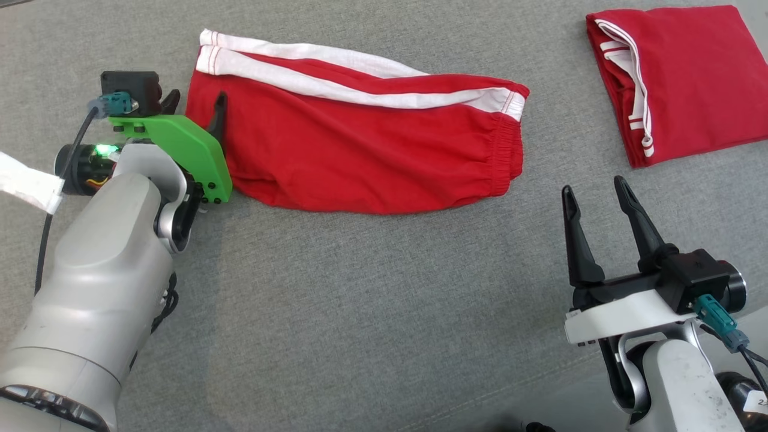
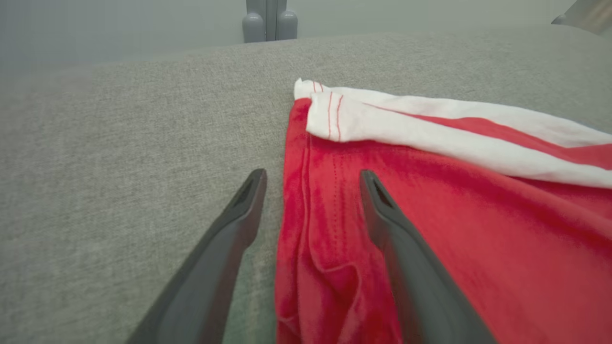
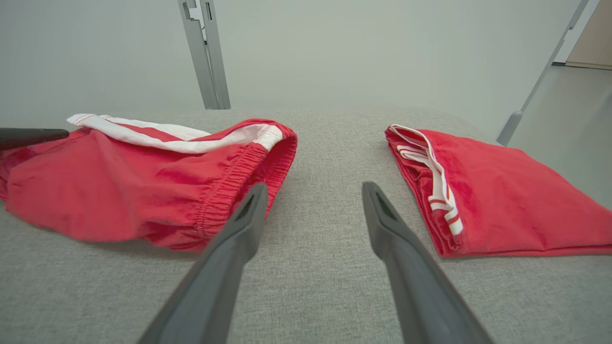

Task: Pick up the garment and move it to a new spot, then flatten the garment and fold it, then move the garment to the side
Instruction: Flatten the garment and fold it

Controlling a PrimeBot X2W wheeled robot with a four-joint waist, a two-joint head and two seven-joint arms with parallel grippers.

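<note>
The garment [image 1: 366,150] is a pair of red shorts with white side stripes, lying folded lengthwise across the grey surface, waistband to the right. My left gripper [image 1: 195,108] stands open at its left hem; in the left wrist view the gripper [image 2: 313,184] straddles the garment's [image 2: 430,229] red edge, one finger over grey fabric, the other over the cloth. My right gripper [image 1: 594,195] is open and empty, below and right of the waistband. In the right wrist view the gripper [image 3: 313,196] points between the garment [image 3: 143,186] and a second red piece.
A second red garment [image 1: 684,78], folded into a square, lies at the far right; it also appears on the right of the right wrist view [image 3: 502,200]. The grey padded surface [image 1: 360,312] stretches wide in front. A metal post [image 3: 203,52] stands behind.
</note>
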